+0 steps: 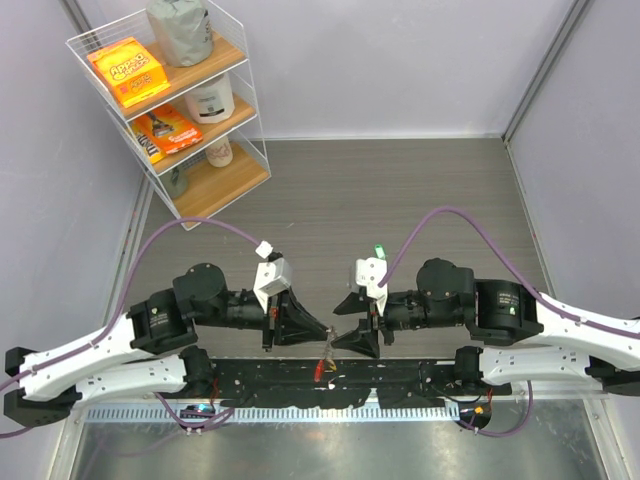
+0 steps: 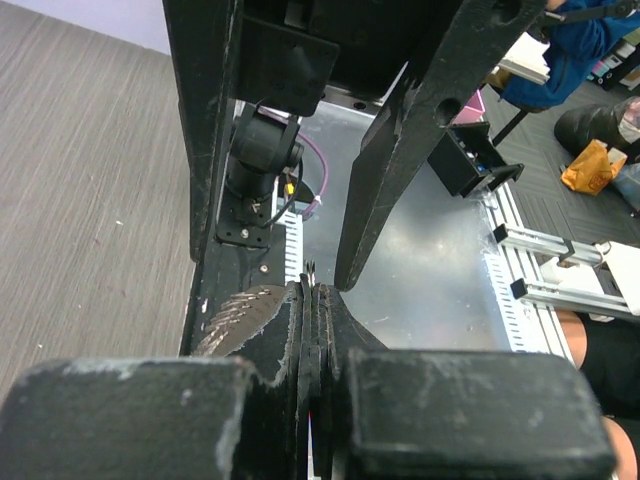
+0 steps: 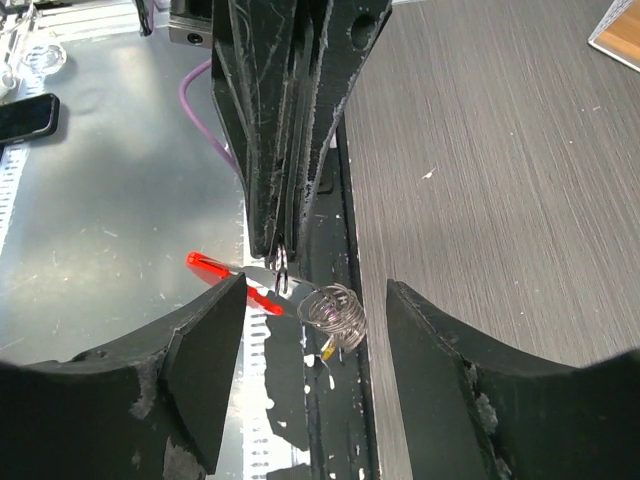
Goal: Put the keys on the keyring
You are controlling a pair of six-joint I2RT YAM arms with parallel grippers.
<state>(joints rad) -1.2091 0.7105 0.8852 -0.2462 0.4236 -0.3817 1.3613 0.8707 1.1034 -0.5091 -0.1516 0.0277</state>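
Observation:
The keyring hangs between the two arms above the near edge. It has a red crescent loop (image 3: 226,273) and a silvery coil of chain (image 3: 336,310). My left gripper (image 2: 313,296) is shut on a thin wire ring (image 3: 281,264) at the top of the bunch, and the rest dangles below it. A sliver of a key's yellow head (image 3: 328,352) peeks out under the coil; the rest of the keys is hidden. My right gripper (image 3: 315,325) is open, with one finger on each side of the dangling keyring, touching nothing. From above, the bunch (image 1: 323,362) hangs between both grippers.
A white wire shelf (image 1: 170,100) with boxes and bottles stands at the far left corner. Grey walls close in the wood-grain table (image 1: 400,190). Below the keyring are the black base rail (image 1: 330,385) and a metal plate (image 3: 110,220).

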